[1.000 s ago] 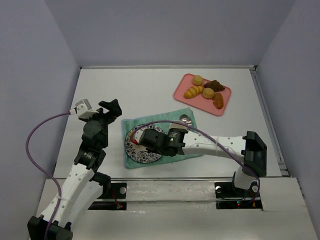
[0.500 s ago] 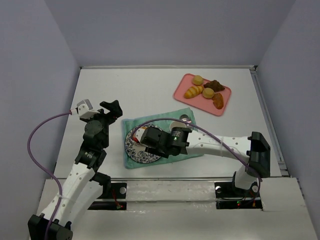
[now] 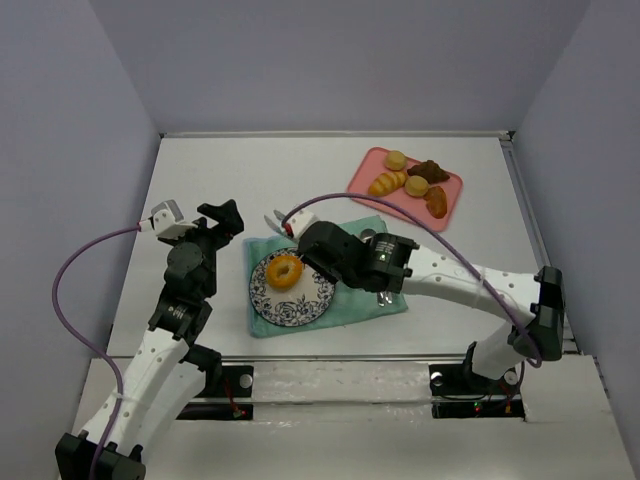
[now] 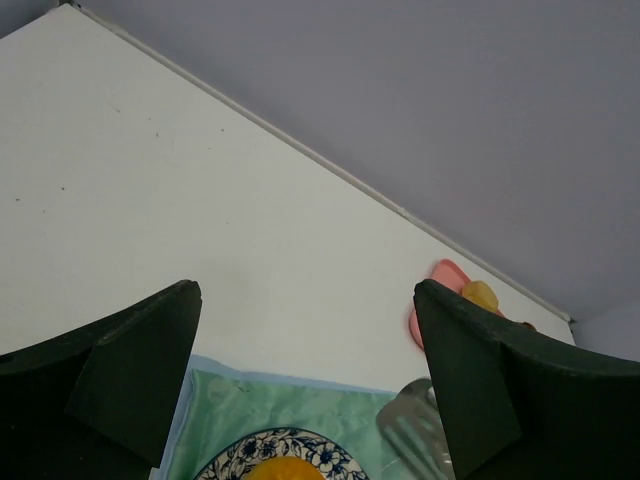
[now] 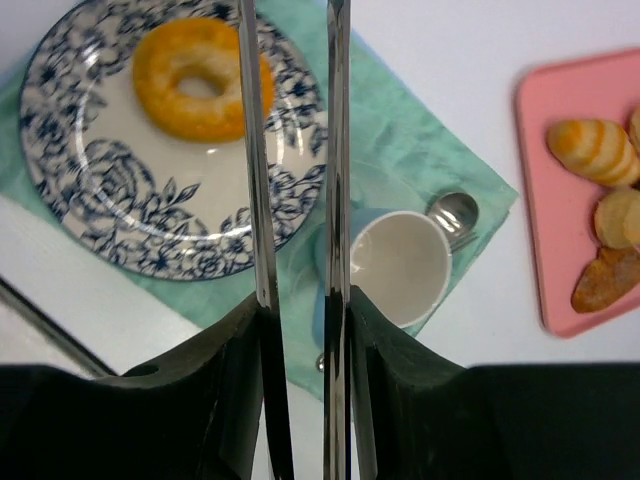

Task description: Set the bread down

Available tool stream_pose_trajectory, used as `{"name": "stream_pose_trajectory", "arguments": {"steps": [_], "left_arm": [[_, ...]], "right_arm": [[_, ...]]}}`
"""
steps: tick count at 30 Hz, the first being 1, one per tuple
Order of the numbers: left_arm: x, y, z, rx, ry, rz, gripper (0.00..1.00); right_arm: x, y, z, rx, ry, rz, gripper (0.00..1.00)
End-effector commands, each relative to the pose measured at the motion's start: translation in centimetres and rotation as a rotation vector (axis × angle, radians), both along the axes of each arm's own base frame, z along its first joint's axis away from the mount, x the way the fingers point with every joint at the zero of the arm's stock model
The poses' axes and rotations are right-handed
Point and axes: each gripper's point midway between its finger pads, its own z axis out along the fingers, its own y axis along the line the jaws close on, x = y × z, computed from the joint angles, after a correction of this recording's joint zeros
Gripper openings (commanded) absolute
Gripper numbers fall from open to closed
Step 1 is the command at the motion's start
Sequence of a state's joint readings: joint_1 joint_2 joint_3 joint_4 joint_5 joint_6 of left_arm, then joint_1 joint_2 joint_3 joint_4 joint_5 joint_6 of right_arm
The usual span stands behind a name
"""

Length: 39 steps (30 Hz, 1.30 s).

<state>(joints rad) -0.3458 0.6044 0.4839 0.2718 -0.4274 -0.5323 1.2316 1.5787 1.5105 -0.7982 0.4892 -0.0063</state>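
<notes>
From above, the flat white surface (image 3: pixel 200 180) ends at lavender walls (image 3: pixel 330 60) at 9, 12 and 3 o'clock, with a raised rail along its 3 o'clock edge. Bare surface shows from the rectangular teal cloth (image 3: pixel 345 300) out to 12 and 9 o'clock. An oblong pink plastic tray of pastries (image 3: pixel 358 183) sits at 1 o'clock. The small ring-shaped golden-orange doughnut (image 3: pixel 285 271) lies on the 12 o'clock half of the round blue-and-white patterned plate (image 3: pixel 300 312), which rests on the cloth. The right pincer (image 3: pixel 278 222) is at 12 o'clock of the doughnut, past the plate's rim and apart from it. The left pincer (image 3: pixel 225 218) is at 10 o'clock of the plate, over bare surface. In the left wrist view, the left pincer (image 4: pixel 305 380) is spread wide with nothing between its dark fingers. Between them, at 6 o'clock, are the cloth (image 4: pixel 250 405), the plate's rim (image 4: pixel 305 447) and a sliver of the doughnut (image 4: pixel 285 472); the tray (image 4: pixel 440 285) is at 4 o'clock near the wall. In the right wrist view, the right pincer (image 5: pixel 290 15) has thin metal fingers (image 5: pixel 255 200) that are parallel, slightly parted and pinch nothing. The doughnut (image 5: pixel 165 85) is on the 12 o'clock half of the plate (image 5: pixel 80 195), its 3 o'clock edge crossed in view by the left finger. A pale blue cup with a white inside (image 5: pixel 400 265) and a metal spoon (image 5: pixel 455 213) lie on the cloth (image 5: pixel 400 130) at 3 o'clock, just beside the right finger. The tray (image 5: pixel 545 240) is further out.
</notes>
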Motion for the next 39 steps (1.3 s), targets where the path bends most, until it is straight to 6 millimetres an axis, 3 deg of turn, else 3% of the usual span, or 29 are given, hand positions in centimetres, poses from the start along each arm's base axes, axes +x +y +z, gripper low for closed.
{"name": "stream_pose_trajectory", "arguments": {"steps": [1,7,11,12,14,15,17,18,19,22,23,25,32,37,39], "left_arm": [[0.0,0.6,0.9,-0.021,-0.038,0.035,0.99],[0.1,0.5,0.9,-0.022,-0.036,0.032,0.99],[0.2,0.5,0.6,-0.018,-0.027,0.032,0.99],[0.2,0.5,0.6,-0.019,-0.026,0.036,0.99],[0.4,0.5,0.4,-0.017,-0.020,0.038,0.99],[0.4,0.5,0.4,-0.017,-0.019,0.038,0.99],[0.5,0.4,0.3,-0.014,-0.012,0.036,0.99],[0.6,0.4,0.3,-0.013,-0.010,0.036,0.99],[0.6,0.4,0.3,-0.013,-0.009,0.036,0.99],[0.6,0.3,0.2,-0.017,-0.012,0.035,0.99],[0.7,0.3,0.2,-0.016,-0.012,0.035,0.99],[0.7,0.3,0.1,-0.014,-0.009,0.035,0.99],[0.8,0.2,0.0,-0.015,-0.006,0.032,0.99],[0.8,0.2,0.0,-0.013,-0.002,0.032,0.99],[0.7,0.2,0.1,-0.015,-0.008,0.028,0.99]], "right_arm": [[5.7,-3.0,5.9,0.268,-0.093,-0.294,0.39],[9.1,-7.0,6.5,0.392,-0.100,-0.493,0.37],[11.4,-12.0,6.6,0.505,-0.112,-0.696,0.36],[12.3,-14.2,5.3,0.501,-0.108,-0.768,0.36],[12.7,-15.9,3.8,0.533,-0.068,-0.834,0.36],[12.9,-18.1,2.4,0.528,-0.056,-0.899,0.36],[12.6,-20.0,1.0,0.579,-0.032,-1.003,0.37],[12.0,-22.2,-0.5,0.618,-0.036,-1.116,0.41],[11.6,-23.3,-1.4,0.633,-0.034,-1.163,0.42],[10.3,-25.6,-3.2,0.724,-0.007,-1.259,0.43],[9.4,-27.2,-5.5,0.699,0.013,-1.318,0.43],[7.7,-28.9,-8.1,0.713,0.039,-1.402,0.42],[3.8,-30.3,-14.0,0.712,0.154,-1.529,0.41],[2.1,-31.2,-17.2,0.616,0.201,-1.610,0.46],[1.7,-31.5,-17.9,0.581,0.211,-1.638,0.56]]}}
